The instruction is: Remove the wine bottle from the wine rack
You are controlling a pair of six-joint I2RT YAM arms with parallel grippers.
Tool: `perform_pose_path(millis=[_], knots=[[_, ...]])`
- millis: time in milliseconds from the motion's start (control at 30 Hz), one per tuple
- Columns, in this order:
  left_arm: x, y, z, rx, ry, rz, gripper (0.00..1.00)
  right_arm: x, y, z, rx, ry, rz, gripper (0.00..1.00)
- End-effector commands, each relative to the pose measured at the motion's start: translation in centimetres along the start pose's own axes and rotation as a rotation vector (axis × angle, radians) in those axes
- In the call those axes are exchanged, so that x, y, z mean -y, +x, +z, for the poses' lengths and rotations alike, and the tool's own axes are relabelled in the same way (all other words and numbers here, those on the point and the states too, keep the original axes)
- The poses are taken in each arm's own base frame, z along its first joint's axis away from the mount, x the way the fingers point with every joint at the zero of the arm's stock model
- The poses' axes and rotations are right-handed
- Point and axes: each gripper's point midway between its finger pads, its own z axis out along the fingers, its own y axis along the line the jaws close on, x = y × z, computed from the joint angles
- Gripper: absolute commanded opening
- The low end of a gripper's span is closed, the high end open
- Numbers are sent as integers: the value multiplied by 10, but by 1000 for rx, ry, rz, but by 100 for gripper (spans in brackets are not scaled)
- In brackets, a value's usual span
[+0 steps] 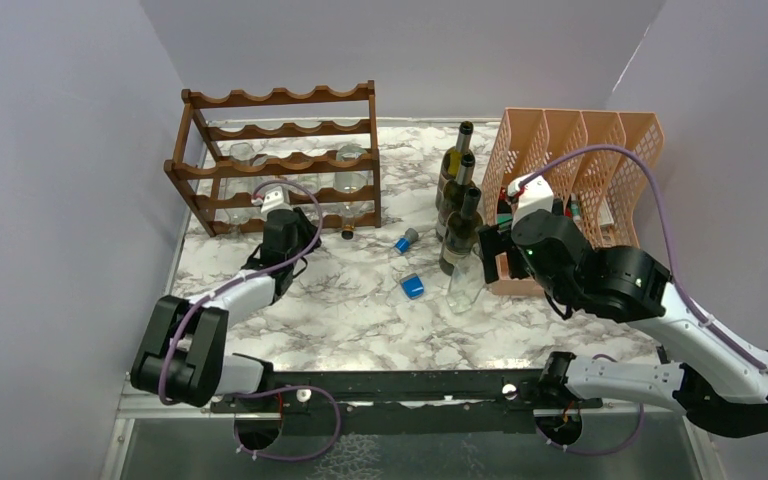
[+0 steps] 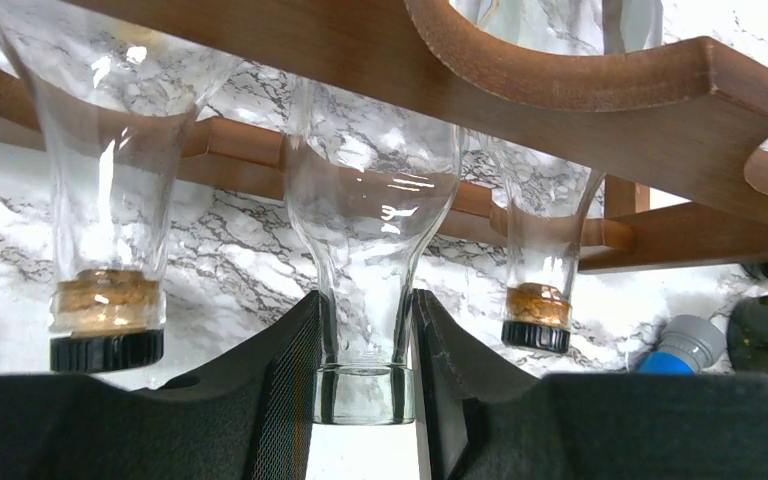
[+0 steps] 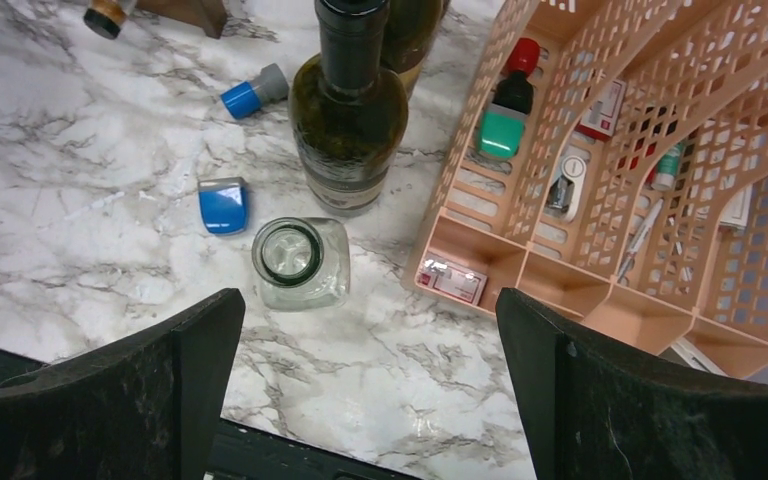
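Left arm: reaches forward from its base at the near edge, white forearm low over the surface, wrist roughly level.

Left end effector: fingers clamped on the neck of a clear wine bottle, one pad on each side, just behind the mouth rim.

Right arm: folded, elbow out to the right, forearm angled back toward centre, wrist tipped downward.

Right end effector: jaws spread wide, hanging above the surface, gripping nothing.
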Motion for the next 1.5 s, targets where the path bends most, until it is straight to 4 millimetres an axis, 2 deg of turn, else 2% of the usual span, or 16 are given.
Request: perform_pose_path(millis=[0, 100, 167, 300, 400, 600, 700, 767, 1000, 1100, 1300, 1467], knots=[[10, -15, -14, 44, 44, -38, 11, -11, -11, -6, 55, -93, 28, 100], [6, -10, -22, 3, 14, -58, 0, -32, -16, -15, 100, -256, -57, 100], [4, -11, -28, -33, -16, -66, 0, -48, -26, -28, 155, -389, -105, 100], [16, -14, -47, -76, 28, -84, 0, -81, -59, -53, 309, -605, -142, 100], [21, -16, -66, -79, 60, -134, 0, -103, -74, -57, 366, -694, -171, 100], [31, -8, -100, -152, 123, -194, 0, -158, -69, -42, 326, -879, -276, 100], [38, -10, -116, -181, 164, -167, 0, -189, -63, -49, 327, -1057, -373, 100], [42, -12, -128, -199, 190, -138, 0, -202, -65, -51, 339, -1118, -406, 100], [48, -21, -172, -241, 234, -96, 0, -229, -73, -22, 363, -1099, -462, 100], [52, -25, -191, -244, 264, -103, 0, -241, -74, -3, 404, -1035, -470, 100], [61, -30, -219, -270, 318, -93, 0, -281, -48, 31, 453, -984, -632, 100], [61, -26, -233, -301, 340, -58, 0, -298, -25, 64, 555, -933, -801, 100]])
